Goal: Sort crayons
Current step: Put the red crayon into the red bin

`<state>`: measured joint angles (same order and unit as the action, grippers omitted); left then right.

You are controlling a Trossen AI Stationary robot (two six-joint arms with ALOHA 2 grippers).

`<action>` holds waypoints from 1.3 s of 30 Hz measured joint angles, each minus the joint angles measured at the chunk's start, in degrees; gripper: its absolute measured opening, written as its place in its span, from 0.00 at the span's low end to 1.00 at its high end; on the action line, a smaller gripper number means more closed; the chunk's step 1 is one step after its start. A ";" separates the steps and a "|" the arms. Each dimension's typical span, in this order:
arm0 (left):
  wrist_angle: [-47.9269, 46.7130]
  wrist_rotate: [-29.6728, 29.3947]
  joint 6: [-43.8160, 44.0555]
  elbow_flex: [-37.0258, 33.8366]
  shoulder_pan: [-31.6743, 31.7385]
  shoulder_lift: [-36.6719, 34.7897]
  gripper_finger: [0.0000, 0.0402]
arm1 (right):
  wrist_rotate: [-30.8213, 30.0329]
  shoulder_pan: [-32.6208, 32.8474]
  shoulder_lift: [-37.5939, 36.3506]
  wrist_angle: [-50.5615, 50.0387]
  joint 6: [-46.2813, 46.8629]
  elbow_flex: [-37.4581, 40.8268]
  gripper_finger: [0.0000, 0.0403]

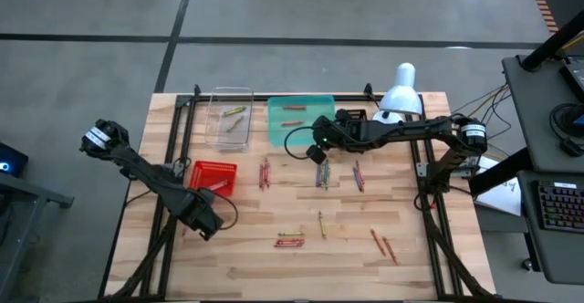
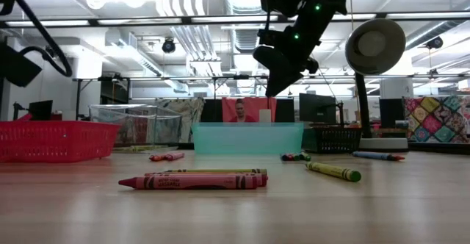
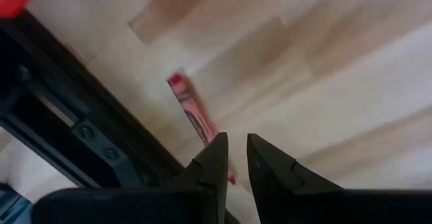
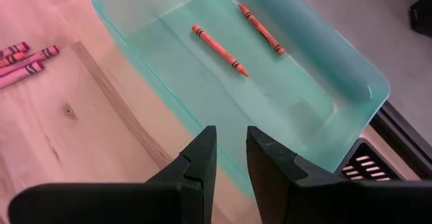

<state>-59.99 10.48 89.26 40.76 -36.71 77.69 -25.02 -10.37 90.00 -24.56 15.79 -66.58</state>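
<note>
Nearest the front edge of the wooden table [image 1: 401, 266], scattered crayons: two red and one yellow lying flat, a yellow-green one [image 1: 321, 224] just behind, and two orange-ish ones [image 1: 383, 245] off to the right.

Left gripper [image 1: 203, 223] is low at the table's left edge, just in front of the red mesh basket [image 1: 213, 176]. Its wrist cam shows the fingers [image 3: 212, 166] w/ only a narrow slit between them, tips right at a red crayon [image 3: 191, 109] lying on the wood beside the black frame rail [image 3: 81, 133]. Can't tell if it's actually pinching it, looks more like hovering over one end.

Mid table, three little clusters of crayons in a row: reddish [image 1: 265, 172], mixed blue/green [image 1: 322, 175], and another [image 1: 358, 175].

Right gripper [image 1: 317, 150] hangs over the front wall of the teal tray [image 4: 351, 69], fingers [image 4: 201, 158] slightly apart w/ nothing between them. Two orange crayons [image 4: 220, 50] lie in that tray.

Clear bin [image 1: 229, 116] next to it holds a couple of crayons too, colour hard to tell. White lamp [image 1: 400, 91] at the back right.
</note>
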 joint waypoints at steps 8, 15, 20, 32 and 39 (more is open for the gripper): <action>-0.03 -2.84 1.32 -2.71 -0.03 0.00 0.15 | -0.02 0.00 0.00 0.04 -0.02 -0.40 0.18; 0.46 -3.05 2.38 -5.45 -0.42 0.00 0.29 | -0.02 0.00 0.00 0.00 -0.02 -0.40 0.18; 2.05 -3.76 2.79 -6.71 -0.63 0.00 0.33 | -0.04 0.00 0.00 0.00 0.00 -0.40 0.18; 6.48 -3.78 3.13 -9.27 -0.70 -0.13 0.26 | -0.05 0.00 0.00 0.00 0.02 -0.40 0.18; 7.49 -4.89 2.81 -8.42 -0.76 -0.02 0.11 | -0.06 0.00 0.00 0.00 0.02 -0.40 0.18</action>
<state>-52.50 5.60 92.07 32.34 -37.47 77.67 -25.08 -10.37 90.00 -24.56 15.81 -66.98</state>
